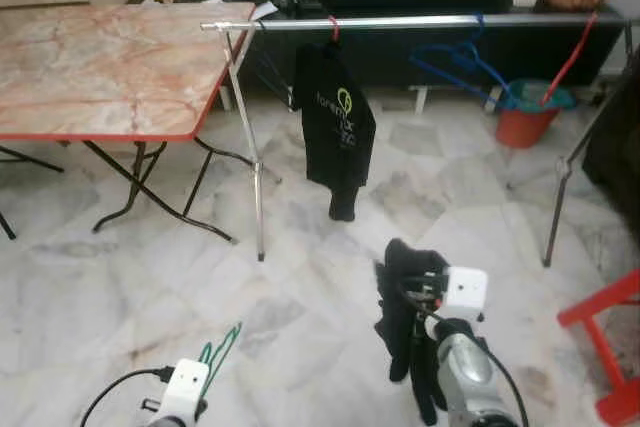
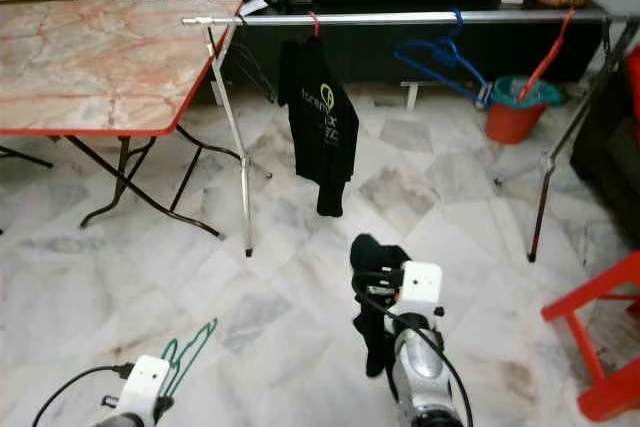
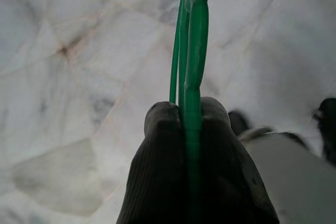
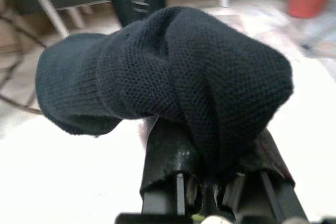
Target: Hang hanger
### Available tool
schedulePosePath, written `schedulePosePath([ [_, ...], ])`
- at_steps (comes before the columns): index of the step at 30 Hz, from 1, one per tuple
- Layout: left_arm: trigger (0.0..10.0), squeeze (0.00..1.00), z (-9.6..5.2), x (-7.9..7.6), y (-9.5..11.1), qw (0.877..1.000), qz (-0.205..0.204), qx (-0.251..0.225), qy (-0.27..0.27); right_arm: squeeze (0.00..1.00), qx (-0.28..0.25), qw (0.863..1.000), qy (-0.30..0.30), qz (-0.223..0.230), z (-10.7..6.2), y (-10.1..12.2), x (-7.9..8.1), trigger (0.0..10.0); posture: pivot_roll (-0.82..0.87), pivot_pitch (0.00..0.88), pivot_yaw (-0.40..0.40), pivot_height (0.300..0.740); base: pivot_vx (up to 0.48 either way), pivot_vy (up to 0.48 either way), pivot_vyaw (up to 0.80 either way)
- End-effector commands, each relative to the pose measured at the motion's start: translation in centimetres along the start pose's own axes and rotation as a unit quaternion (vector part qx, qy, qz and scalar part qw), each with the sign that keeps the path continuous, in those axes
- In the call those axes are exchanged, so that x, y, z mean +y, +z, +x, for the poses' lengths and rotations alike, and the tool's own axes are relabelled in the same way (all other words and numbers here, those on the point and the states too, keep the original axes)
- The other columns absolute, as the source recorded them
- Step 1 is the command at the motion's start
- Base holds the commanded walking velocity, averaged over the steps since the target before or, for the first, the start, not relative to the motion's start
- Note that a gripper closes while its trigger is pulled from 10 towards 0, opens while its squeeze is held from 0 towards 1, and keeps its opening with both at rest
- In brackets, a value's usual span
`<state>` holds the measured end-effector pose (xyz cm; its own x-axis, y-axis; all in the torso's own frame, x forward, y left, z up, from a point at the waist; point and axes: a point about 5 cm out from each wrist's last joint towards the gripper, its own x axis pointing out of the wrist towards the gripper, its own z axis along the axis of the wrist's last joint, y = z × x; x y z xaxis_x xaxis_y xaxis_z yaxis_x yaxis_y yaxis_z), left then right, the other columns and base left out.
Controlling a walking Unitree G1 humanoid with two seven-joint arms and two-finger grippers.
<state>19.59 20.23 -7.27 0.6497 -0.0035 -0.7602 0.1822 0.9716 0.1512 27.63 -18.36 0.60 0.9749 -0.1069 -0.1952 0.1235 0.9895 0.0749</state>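
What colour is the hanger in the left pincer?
Green hanger, clearest in the left wrist view.

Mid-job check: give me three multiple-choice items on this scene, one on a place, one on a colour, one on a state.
1. Where does the black T-shirt hang?
A. on the clothes rail
B. on the marble-top table
C. on the red stool

2. What colour is the hanger in the left end effector?
A. blue
B. green
C. red

3. What is the state of the right end effector?
A. open and bare
B. shut on a black knit garment
C. shut on a hanger

Answers: 1 A, a red hanger holds it on the clothes rail. 2 B, the green hanger sits between the fingers. 3 B, the black knit garment drapes from it.
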Motion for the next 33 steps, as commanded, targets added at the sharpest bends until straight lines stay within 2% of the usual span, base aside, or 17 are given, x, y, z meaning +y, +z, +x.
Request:
schedulePosePath([
  [1,10.0,0.00,-0.1,0.6,-0.4,1.000,0.004,0.012,0.008,0.00,-0.020,1.000,0.002,0.004,0.6,1.0,0.5,10.0,-0.13,0.000,0.036,0.740,0.000,0.311,0.00],
  [16,10.0,0.00,0.0,0.9,-0.1,1.000,0.003,0.015,0.010,0.00,-0.031,0.999,-0.008,0.006,1.5,2.2,0.4,10.0,-0.12,0.000,0.035,0.740,0.000,0.304,0.00],
  [33,10.0,0.00,-0.3,1.1,-1.4,0.999,-0.002,0.047,0.015,0.00,-0.039,0.999,-0.007,-0.002,2.2,3.1,0.4,10.0,-0.11,0.000,0.023,0.740,0.000,0.303,0.00],
])
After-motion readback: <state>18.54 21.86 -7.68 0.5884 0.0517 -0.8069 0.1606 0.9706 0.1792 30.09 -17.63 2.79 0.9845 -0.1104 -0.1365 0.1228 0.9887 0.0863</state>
